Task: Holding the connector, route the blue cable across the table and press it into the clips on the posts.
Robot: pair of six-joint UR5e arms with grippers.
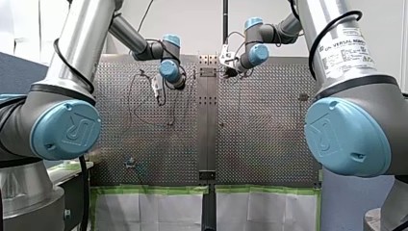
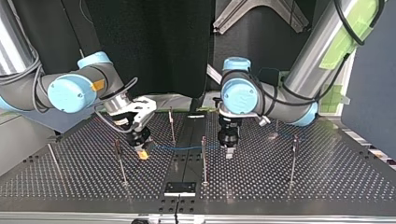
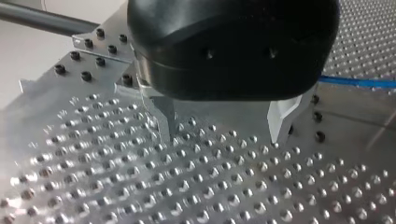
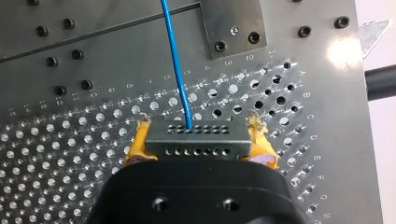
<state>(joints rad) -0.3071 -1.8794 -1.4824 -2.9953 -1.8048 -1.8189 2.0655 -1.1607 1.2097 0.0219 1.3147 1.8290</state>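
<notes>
In the right wrist view my right gripper [image 4: 198,151] is shut, yellow pads [image 4: 137,144] clamping the ends of a grey connector [image 4: 196,142] with rows of small holes. The blue cable [image 4: 175,56] leaves the connector's far face and runs away over the perforated table. In the top view my right gripper [image 2: 142,154] holds the connector low over the table at the left, and the blue cable [image 2: 182,148] stretches right past a thin post [image 2: 203,161]. My left gripper [image 2: 229,151] hangs just beyond that post. Its metal fingers [image 3: 166,116] stand open with nothing between them, and the cable [image 3: 359,83] lies off to one side.
More thin posts stand on the table in the top view: one near my right gripper [image 2: 120,163], one further back [image 2: 172,125], one at the right [image 2: 293,161]. A black plate [image 2: 180,188] sits at the near edge. A bolted metal plate [image 4: 231,25] lies ahead of the connector.
</notes>
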